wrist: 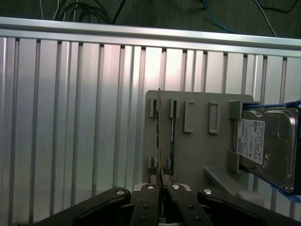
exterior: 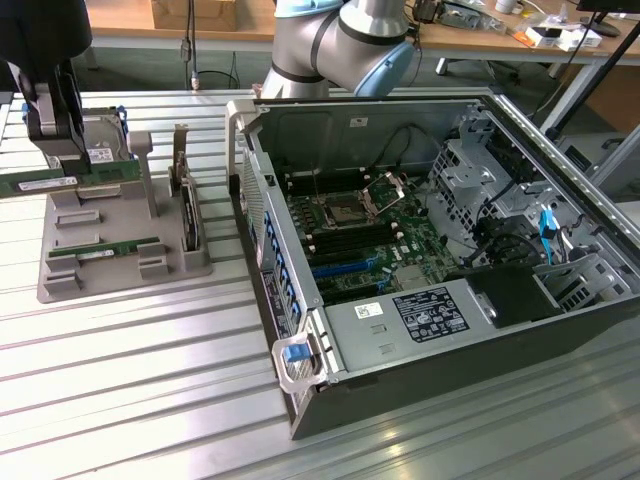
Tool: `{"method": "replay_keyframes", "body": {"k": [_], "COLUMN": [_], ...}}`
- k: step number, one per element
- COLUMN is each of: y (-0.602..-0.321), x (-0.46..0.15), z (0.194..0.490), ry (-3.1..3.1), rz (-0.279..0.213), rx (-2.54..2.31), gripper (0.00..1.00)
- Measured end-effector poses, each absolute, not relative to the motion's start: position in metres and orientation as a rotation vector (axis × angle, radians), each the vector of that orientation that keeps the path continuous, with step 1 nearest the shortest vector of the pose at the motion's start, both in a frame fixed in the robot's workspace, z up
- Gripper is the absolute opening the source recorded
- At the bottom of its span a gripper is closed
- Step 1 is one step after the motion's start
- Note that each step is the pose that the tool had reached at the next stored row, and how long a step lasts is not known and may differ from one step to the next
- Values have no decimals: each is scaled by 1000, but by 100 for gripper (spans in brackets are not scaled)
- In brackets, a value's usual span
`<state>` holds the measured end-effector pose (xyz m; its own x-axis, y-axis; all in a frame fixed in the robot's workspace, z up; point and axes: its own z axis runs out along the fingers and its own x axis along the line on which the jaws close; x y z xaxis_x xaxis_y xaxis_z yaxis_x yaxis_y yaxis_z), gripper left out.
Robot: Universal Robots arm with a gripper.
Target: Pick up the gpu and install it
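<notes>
Pincer: my pincer (exterior: 57, 160) (wrist: 162, 190) sits at the exterior view's left, over the grey parts holder (exterior: 120, 265) (wrist: 202, 155). Jaws are drawn in tight, clamped on a memory module.
Memory module: the memory module is the thin green stick held between the fingertips. In the wrist view I see it edge-on, running straight out ahead of the pincer. In the exterior view it lies level, directly under the fingers. It is clear of the holder's slots.
Second stick: another green stick (exterior: 105, 249) (wrist: 173, 127) sits in the holder. It is just beside the held one and parallel to it, but not in the grip.
Hard drive: a silver hard drive (exterior: 100, 150) (wrist: 268, 141) with a white label stands on the holder. It is close beside the pincer, on the far side of the second stick.
Dark card: a dark card (exterior: 186, 215) stands on edge at the holder's end, farther from the pincer than the drive.
Computer case: an open computer case (exterior: 262, 230) is well apart from the pincer, past the dark card. Its motherboard (exterior: 350, 235) is exposed.
Table: the holder and case both rest on a ribbed aluminium table (exterior: 130, 380).
</notes>
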<state>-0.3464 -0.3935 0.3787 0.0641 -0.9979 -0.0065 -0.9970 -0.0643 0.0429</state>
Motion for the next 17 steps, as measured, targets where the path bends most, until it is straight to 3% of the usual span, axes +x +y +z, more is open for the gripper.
{"method": "replay_keyframes", "body": {"k": [17], "y": [-393], "x": [-346], "z": [390], "ry": [-2130], "rz": [-53], "rx": [2272], "gripper": [13]}}
